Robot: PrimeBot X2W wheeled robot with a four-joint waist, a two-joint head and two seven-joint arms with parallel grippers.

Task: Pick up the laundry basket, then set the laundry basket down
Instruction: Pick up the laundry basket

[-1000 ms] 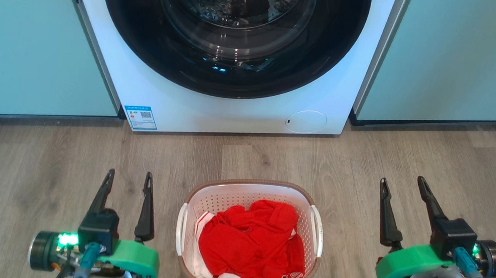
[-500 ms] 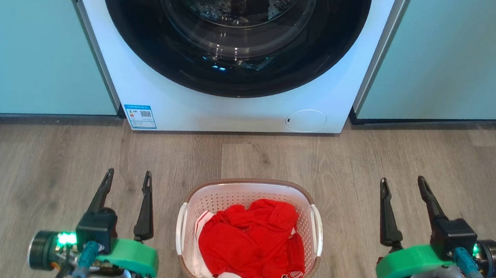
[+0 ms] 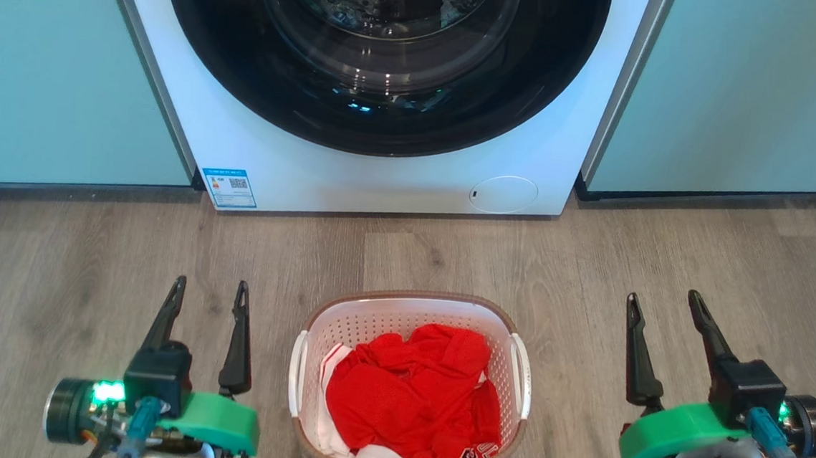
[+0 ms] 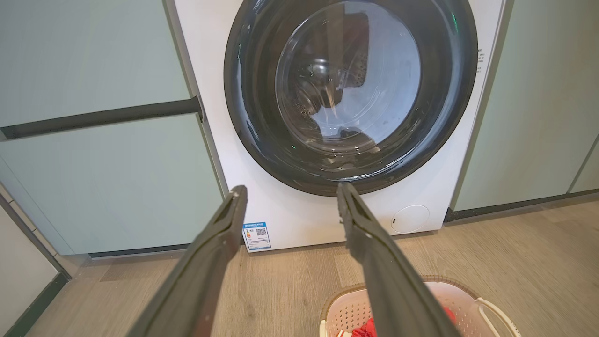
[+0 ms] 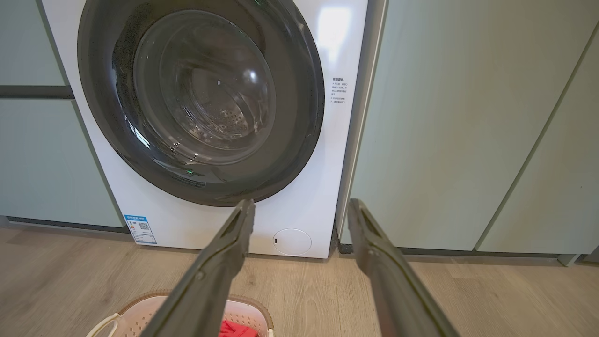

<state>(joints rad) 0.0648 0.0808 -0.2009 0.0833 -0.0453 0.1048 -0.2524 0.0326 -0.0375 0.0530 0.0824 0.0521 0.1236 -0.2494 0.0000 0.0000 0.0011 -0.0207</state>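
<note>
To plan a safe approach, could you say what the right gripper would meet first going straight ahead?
The right gripper would probably meet the washing machine, low on its front by the round cover; depth is unclear.

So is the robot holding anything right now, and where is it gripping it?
Nothing is held. The left gripper and right gripper are both open and empty, either side of the basket, not touching it.

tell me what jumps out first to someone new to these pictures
The bright red clothing heaped in the white laundry basket on the wood floor, bottom centre of the head view, grabs the eye first. Behind it looms the white washing machine with its dark round door. The left gripper and right gripper flank the basket, both open, touching nothing.
</note>
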